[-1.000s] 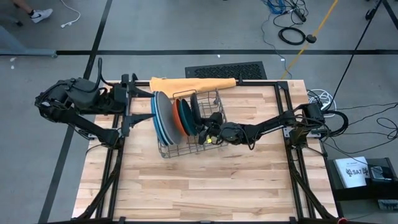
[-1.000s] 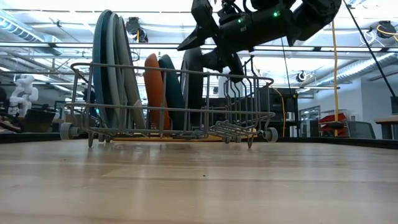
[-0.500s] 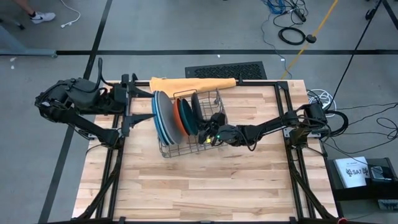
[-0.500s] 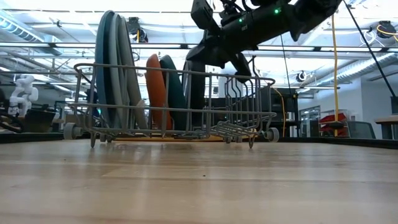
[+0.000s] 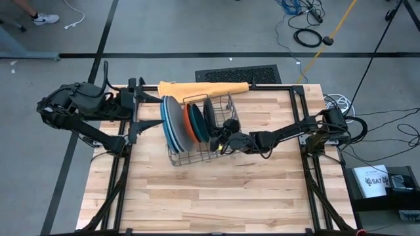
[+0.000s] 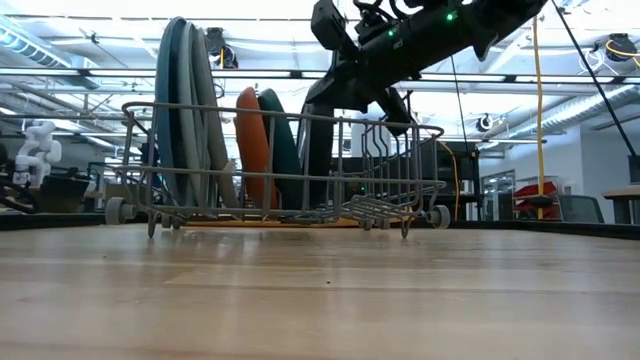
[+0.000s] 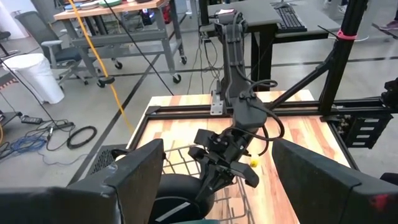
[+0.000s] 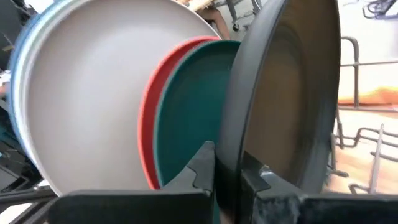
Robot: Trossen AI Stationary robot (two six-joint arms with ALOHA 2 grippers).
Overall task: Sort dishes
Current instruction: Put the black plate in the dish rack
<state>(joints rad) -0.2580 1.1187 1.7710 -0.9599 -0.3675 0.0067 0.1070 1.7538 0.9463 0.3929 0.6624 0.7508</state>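
Right, my right gripper (image 5: 218,139) is clamped on the rim of the flat round black plate (image 8: 286,93), which stands upright in the grey wire dish rack (image 5: 226,108) near the bench's far edge. Beside it I see the smaller teal plate (image 8: 189,118), the orange plate (image 6: 250,140) and the large grey and blue plates (image 6: 180,110). My left gripper (image 7: 211,180), fingers apart, waits at the bench's left edge.

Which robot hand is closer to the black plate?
The right one. The right gripper is shut on the black plate's rim inside the dish rack. The left gripper waits open past the rack's left end, beyond the other plates.
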